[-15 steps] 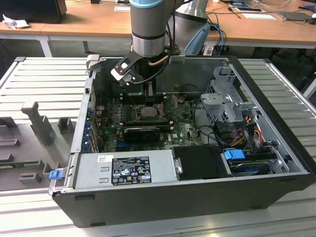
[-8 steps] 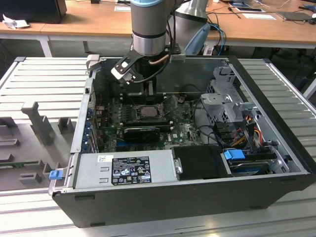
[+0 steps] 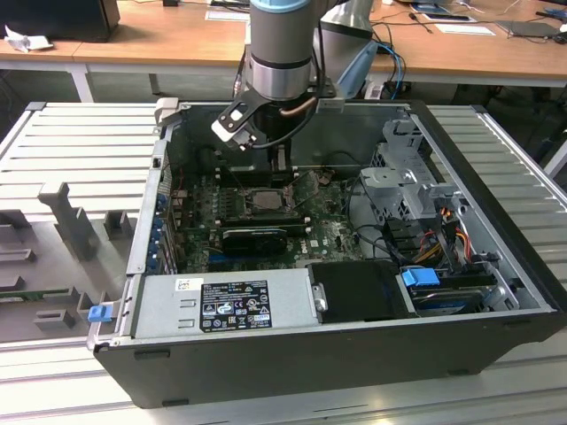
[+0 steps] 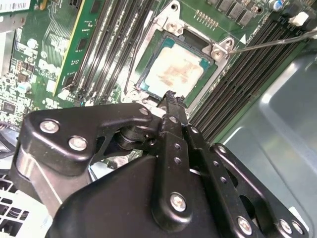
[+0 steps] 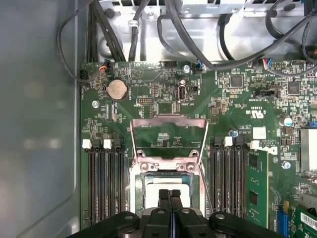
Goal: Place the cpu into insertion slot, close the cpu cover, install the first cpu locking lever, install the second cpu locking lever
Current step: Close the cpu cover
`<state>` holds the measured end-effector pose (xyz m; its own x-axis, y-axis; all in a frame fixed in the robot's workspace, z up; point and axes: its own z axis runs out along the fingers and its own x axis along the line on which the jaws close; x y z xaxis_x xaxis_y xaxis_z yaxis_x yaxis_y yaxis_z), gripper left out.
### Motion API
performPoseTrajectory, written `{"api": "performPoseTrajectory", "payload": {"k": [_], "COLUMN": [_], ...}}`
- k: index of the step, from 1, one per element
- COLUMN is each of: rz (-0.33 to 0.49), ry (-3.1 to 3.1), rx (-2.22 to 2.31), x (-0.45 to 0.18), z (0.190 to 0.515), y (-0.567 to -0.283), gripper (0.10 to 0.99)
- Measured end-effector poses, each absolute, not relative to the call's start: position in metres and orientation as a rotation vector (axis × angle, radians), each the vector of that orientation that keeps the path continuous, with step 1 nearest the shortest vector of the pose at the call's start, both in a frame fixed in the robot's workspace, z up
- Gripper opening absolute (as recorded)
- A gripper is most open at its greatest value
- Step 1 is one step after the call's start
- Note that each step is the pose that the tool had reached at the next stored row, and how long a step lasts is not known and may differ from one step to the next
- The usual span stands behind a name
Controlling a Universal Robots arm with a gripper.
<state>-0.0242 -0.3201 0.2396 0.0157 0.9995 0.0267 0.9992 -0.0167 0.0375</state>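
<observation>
Claw (image 5: pixel 170 193), fingers together, is held just above the cpu (image 4: pixel 176 72), best pressed flat into the insertion slot (image 4: pixel 192 47).

A lab workshop: opened computer case (image 3: pixel 354 363) on a slatted metal bench (image 3: pixel 80 142), wooden desks (image 3: pixel 159 40) behind.

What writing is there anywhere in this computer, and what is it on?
Little here can be quoted with confidence.
The black label on the power supply: print too small to read.
The white sticker beside it: too small to read.
The board: a white UL mark; other markings, too fine to read.
The cpu: smeared face, no legible text.
</observation>
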Motion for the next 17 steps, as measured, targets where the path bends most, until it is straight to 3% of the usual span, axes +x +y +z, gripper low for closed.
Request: {"api": "performPoseTrajectory", "payload": {"k": [17], "rz": [0.071], "ry": [2.197], "rx": [2.233], "x": [-0.022], "z": [0.251], "y": [-0.320], "gripper": [0.106]}}
